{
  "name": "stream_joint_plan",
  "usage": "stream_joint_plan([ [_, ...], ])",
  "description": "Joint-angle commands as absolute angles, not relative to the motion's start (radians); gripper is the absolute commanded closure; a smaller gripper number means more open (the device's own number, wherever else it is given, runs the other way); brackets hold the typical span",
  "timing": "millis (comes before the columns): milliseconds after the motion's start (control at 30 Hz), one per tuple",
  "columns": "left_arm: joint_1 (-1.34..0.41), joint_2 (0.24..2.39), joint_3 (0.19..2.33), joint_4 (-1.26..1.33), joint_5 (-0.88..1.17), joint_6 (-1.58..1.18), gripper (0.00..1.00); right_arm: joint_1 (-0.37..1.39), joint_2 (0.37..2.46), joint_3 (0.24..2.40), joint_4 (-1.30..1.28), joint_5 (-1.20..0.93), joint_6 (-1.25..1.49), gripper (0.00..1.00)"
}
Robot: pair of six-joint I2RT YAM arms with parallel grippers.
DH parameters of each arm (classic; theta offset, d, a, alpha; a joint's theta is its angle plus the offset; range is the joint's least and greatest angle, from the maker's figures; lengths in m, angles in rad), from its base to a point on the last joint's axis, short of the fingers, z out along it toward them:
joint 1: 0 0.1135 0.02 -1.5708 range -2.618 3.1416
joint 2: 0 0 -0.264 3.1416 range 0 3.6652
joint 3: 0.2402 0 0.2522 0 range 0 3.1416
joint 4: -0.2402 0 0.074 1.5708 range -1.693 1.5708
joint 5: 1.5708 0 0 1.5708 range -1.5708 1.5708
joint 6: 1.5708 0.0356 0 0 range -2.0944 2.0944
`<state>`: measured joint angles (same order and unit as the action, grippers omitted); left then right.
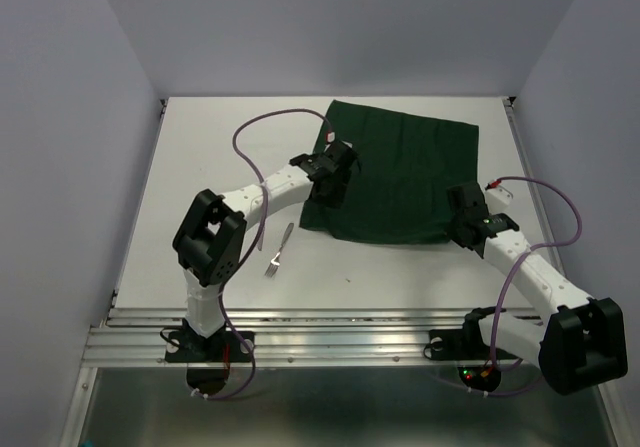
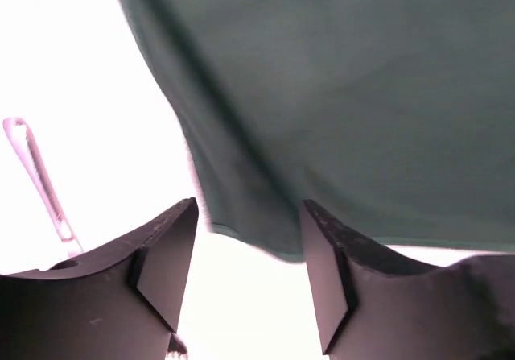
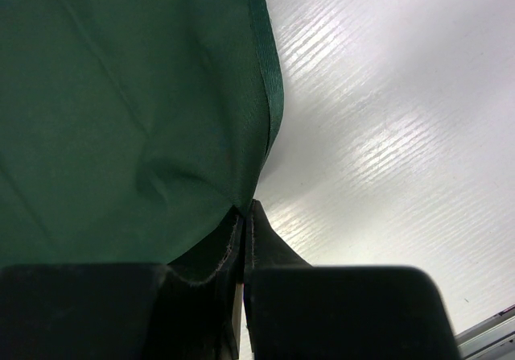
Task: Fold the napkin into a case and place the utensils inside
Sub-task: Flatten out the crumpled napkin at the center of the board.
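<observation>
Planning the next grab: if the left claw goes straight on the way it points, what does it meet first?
Most likely the near corner of the napkin, lying just ahead of the open left claw; depth is unclear.

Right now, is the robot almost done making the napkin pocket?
Not nearly. Done: nothing yet, the napkin lies flat, no pocket. In hand: the right gripper is shut on its near right corner, the left gripper hangs open at the near left corner. Left: all the folding, then tucking in the fork lying beside it.
</observation>
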<state>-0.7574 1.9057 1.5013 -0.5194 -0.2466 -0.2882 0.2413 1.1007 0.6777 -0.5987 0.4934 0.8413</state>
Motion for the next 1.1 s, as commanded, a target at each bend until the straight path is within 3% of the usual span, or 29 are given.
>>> stream_joint_plan([
  [0, -0.735, 1.849, 1.439, -0.555, -0.285, -0.294, 0.34, 0.233, 1.092, 0.684, -0.584, 0.522, 0.844, 0.99],
  [233, -0.667, 1.835, 1.330, -0.483, -0.284, -0.409, 0.43, 0.233, 1.095, 0.684, -0.586, 0.514, 0.845, 0.99],
  [567, -0.658, 1.903, 1.278, -0.388, -0.278, -0.502, 0.46, 0.233, 1.097, 0.687, -0.584, 0.511, 0.839, 0.99],
  [900, -0.649, 1.930, 1.247, -0.394, -0.291, -0.566, 0.46, 0.233, 1.083, 0.683, -0.584, 0.517, 0.836, 0.99],
  [1067, -0.649, 1.888, 1.206, -0.368, -0.317, -0.580, 0.37, 0.233, 1.097, 0.686, -0.586, 0.511, 0.841, 0.99],
])
